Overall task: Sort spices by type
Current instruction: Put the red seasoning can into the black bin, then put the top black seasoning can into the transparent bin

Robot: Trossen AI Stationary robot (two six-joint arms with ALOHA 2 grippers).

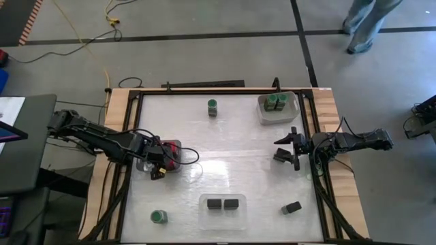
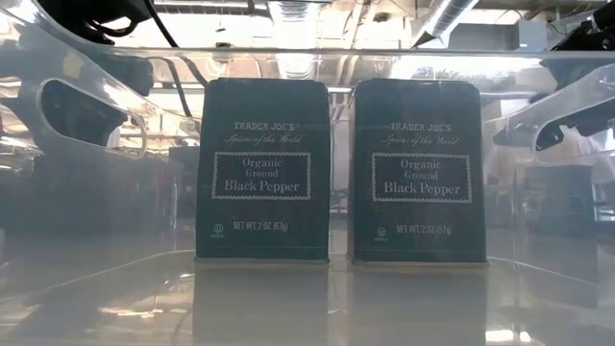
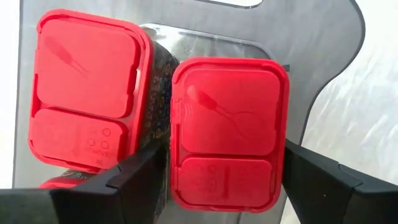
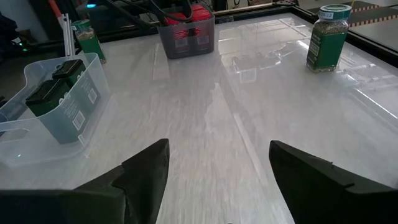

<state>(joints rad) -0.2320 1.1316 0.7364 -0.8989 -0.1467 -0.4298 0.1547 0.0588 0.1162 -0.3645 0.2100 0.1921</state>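
Red spice containers [image 3: 227, 134] crowding left pincer [image 3: 224, 186].

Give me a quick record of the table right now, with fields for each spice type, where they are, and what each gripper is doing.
red spices: at least three red-lidded containers in a clear tray at table's left
black spices: two black pepper tins in a clear tray at the near edge; one loose black box near the right
green spices: two jars in the grey tray at far right; one loose jar far centre; one near left
left gripper: open, fingers either side of a red container
right gripper: open, empty, above the table's right side
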